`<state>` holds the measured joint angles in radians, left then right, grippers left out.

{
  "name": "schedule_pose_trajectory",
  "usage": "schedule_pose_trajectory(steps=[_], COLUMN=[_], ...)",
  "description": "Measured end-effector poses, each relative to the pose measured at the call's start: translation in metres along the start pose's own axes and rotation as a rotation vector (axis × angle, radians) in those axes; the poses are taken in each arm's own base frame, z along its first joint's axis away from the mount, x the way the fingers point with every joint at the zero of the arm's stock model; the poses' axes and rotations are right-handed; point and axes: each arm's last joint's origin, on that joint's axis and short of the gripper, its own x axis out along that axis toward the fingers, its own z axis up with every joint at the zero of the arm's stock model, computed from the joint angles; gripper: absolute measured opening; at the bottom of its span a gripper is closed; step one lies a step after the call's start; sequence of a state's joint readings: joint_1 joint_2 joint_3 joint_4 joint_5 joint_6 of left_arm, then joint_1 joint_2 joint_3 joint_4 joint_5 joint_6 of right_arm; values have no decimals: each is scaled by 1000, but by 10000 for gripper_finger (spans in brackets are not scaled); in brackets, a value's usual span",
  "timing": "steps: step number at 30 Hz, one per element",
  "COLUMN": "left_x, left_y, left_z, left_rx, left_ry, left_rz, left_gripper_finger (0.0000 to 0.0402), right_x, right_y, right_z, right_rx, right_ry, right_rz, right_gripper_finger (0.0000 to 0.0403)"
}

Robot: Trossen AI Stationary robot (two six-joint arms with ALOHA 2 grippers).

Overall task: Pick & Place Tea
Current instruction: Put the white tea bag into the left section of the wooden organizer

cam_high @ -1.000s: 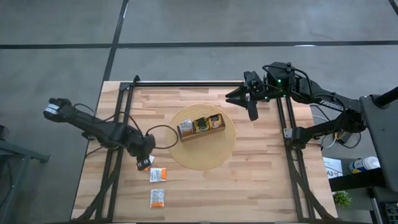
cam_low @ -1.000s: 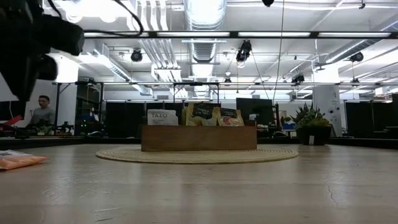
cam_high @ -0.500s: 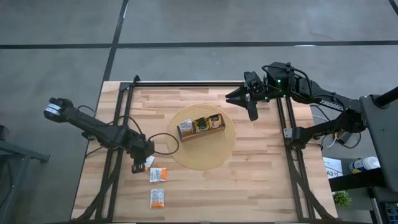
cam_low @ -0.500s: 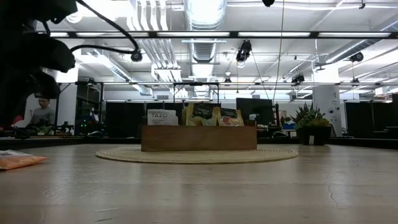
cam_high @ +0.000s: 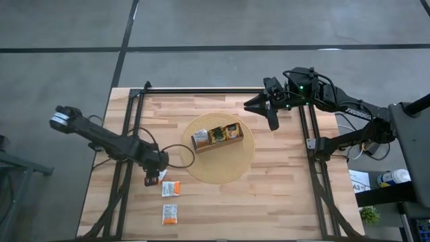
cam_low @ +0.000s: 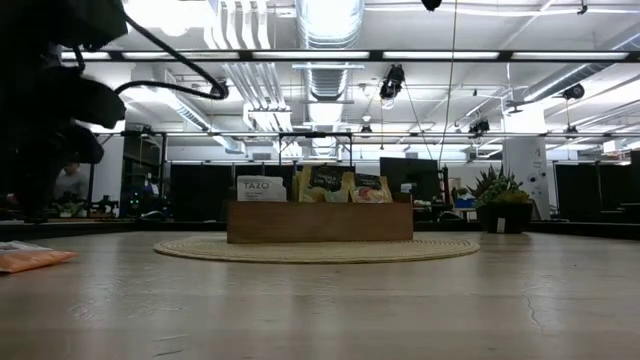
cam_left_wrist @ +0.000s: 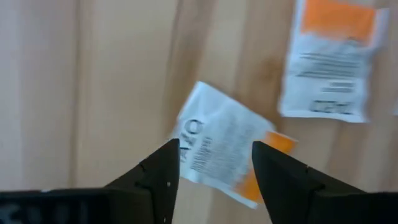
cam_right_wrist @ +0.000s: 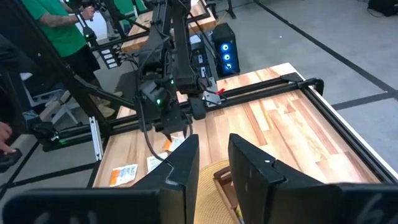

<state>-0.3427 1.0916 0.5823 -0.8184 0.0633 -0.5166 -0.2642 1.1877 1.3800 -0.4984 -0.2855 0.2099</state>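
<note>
The tea sachet point(cam_left_wrist: 224, 149) lying flat on the table point(cam_high: 282, 195), just beside two others near the left edge, looks light, thin and slippery, so it probably wants pinching by opposite edges. The left gripper point(cam_left_wrist: 214, 168) hangs over it, fingers spread and empty, while the right gripper point(cam_right_wrist: 214, 155) waits, seemingly empty, well above the tray point(cam_high: 216, 136).

Robotics lab — exposed ceiling ducts point(cam_low: 330, 25), concrete floor point(cam_high: 215, 27), lit computer tower point(cam_right_wrist: 225, 50).
</note>
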Motion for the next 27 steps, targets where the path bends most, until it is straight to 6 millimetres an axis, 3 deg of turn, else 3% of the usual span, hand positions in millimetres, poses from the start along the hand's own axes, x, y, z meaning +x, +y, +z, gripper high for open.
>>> schedule_pose_trajectory(steps=[11,23,27], left_x=[28,39,42], left_y=[-1,-2,-2], left_z=[8,10,10], left_rx=[8,17,16], left_ry=[105,149,168], left_rz=[93,115,112], left_gripper_finger=[197,197,167], right_x=[0,1,1], right_y=[0,-1,-2], right_z=[0,-5,-5], right_rx=[-3,7,7], right_ry=[2,35,37], right_rz=[0,-7,-7], right_gripper_finger=[72,74,69])
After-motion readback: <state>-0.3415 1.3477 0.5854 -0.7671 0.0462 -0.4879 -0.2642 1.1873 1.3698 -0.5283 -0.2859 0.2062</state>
